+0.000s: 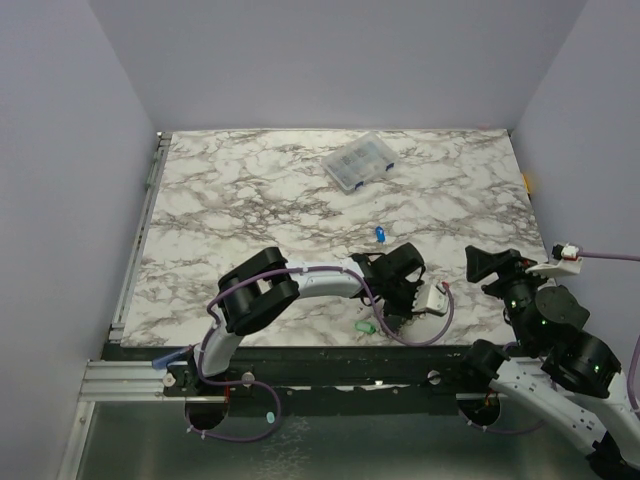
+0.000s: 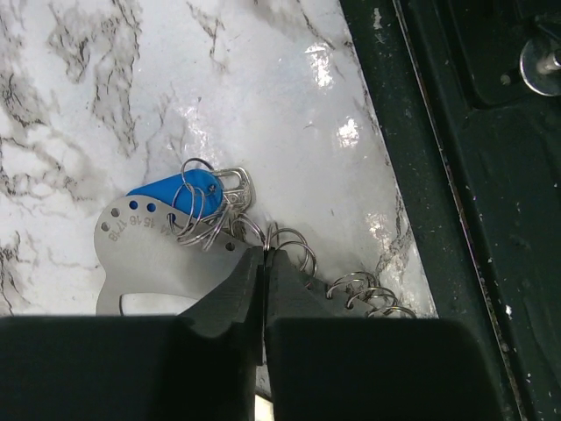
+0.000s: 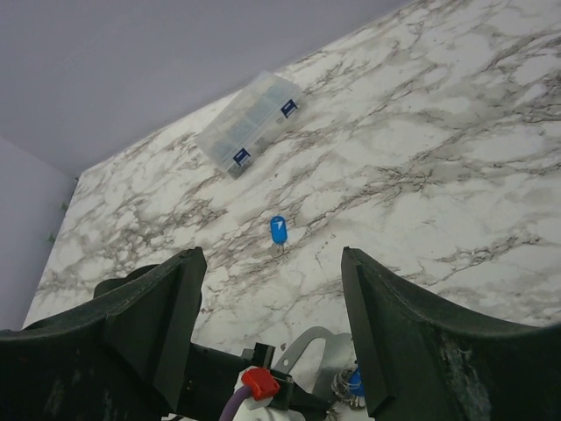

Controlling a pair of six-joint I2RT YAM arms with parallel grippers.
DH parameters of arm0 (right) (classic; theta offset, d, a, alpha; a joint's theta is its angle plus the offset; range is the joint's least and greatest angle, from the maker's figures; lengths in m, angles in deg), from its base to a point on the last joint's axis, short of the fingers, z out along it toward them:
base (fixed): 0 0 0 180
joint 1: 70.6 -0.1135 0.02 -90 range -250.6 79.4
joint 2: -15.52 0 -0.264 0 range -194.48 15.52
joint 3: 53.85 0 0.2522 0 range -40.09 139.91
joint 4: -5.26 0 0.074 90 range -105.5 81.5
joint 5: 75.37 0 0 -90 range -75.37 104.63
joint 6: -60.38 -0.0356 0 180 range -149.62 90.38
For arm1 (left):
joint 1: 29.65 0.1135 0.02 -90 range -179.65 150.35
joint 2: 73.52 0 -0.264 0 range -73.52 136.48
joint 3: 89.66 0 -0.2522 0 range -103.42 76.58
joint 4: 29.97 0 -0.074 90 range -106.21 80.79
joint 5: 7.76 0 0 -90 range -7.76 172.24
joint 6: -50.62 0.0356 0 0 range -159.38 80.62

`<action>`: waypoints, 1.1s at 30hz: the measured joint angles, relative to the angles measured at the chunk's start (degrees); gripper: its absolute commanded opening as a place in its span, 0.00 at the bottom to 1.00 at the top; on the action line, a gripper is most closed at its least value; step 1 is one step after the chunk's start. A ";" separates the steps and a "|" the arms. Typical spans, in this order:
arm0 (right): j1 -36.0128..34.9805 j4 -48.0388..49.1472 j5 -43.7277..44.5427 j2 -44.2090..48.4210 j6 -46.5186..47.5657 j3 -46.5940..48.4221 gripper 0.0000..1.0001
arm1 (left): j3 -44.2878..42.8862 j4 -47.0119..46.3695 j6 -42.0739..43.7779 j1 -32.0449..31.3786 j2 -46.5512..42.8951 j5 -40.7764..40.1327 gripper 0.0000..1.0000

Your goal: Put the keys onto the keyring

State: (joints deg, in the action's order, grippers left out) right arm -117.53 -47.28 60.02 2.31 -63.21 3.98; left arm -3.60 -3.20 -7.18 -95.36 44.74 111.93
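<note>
Table [image 1: 230,190]: white marble-pattern top, grey-black veining, glossy; bright glare patches in the left wrist view.
Walls [image 1: 330,60]: plain pale lilac panels on the left, far and right sides.
Rail [image 1: 138,240]: metal strip along the table's left edge.
Frame [image 1: 330,368]: dark bar along the near edge.

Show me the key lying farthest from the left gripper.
The lone blue key, lying apart. The green key and the ring-tangled blue key both lie beside the left gripper.

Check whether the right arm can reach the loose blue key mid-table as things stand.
Not freely: the right pincer is open and faces the blue key, but the left gripper and arm are in the way between them.
</note>
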 measured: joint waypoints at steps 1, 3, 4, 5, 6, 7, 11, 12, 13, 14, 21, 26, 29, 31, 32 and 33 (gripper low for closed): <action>0.00 -0.07 0.00 0.00 0.00 0.00 0.73 | -0.07 -0.07 0.46 0.00 -0.02 0.50 0.00; 0.00 -0.17 0.00 0.00 0.00 0.00 0.73 | -0.07 -0.13 1.51 -0.02 -0.02 1.01 0.00; 0.00 -0.22 0.00 0.00 0.00 0.00 0.73 | -0.07 -0.15 1.75 -0.02 -0.02 1.14 0.00; 0.00 -0.33 0.00 0.00 0.00 0.00 0.73 | -0.07 -0.13 2.08 0.00 -0.02 1.33 0.00; 0.00 -0.35 0.00 0.00 0.00 0.00 0.73 | -0.07 -0.13 2.51 0.04 -0.02 1.75 0.00; 0.00 -0.35 0.02 0.00 0.00 0.02 0.73 | -0.04 -0.09 2.75 0.07 -0.04 2.12 0.00; 0.00 -0.33 0.00 0.00 0.04 0.09 0.73 | 0.48 0.48 3.48 0.61 -0.92 3.52 0.00; 0.00 -0.28 0.00 0.00 0.09 0.13 0.73 | 0.90 0.50 3.58 0.76 -1.36 3.78 0.00; 0.00 -0.26 -0.02 0.00 0.20 0.20 0.73 | 1.42 0.55 3.61 0.96 -2.05 4.13 0.00; 0.00 -0.17 -0.02 0.00 0.24 0.22 0.73 | 2.32 0.52 3.54 1.27 -3.13 4.57 0.00; 0.00 3.69 -1.92 0.00 2.34 0.22 0.73 | 8.24 -3.78 -1.18 4.92 -14.69 9.20 0.00; 0.00 10.10 -6.27 0.00 5.29 -1.11 0.73 | 14.58 -14.29 -7.87 8.55 -24.00 13.75 0.00; 0.00 14.40 -10.62 0.00 7.63 -2.80 0.73 | 19.93 -22.99 -13.31 10.86 -29.31 16.63 0.00; 0.00 17.25 -13.90 0.02 9.33 -3.85 0.73 | 23.56 -29.22 -17.07 12.15 -32.33 18.49 0.00; 0.00 18.71 -15.54 0.09 10.14 -4.37 0.72 | 24.94 -31.85 -18.67 12.61 -33.64 19.21 0.00; 0.00 20.24 -17.33 0.17 11.08 -4.96 0.72 | 26.21 -34.23 -20.09 12.92 -34.77 19.85 0.00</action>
State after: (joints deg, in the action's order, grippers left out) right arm -117.53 -27.04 42.68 2.48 -52.13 -0.98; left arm 22.60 -37.42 -27.26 -82.45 9.96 131.78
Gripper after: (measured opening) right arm 0.729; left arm 0.017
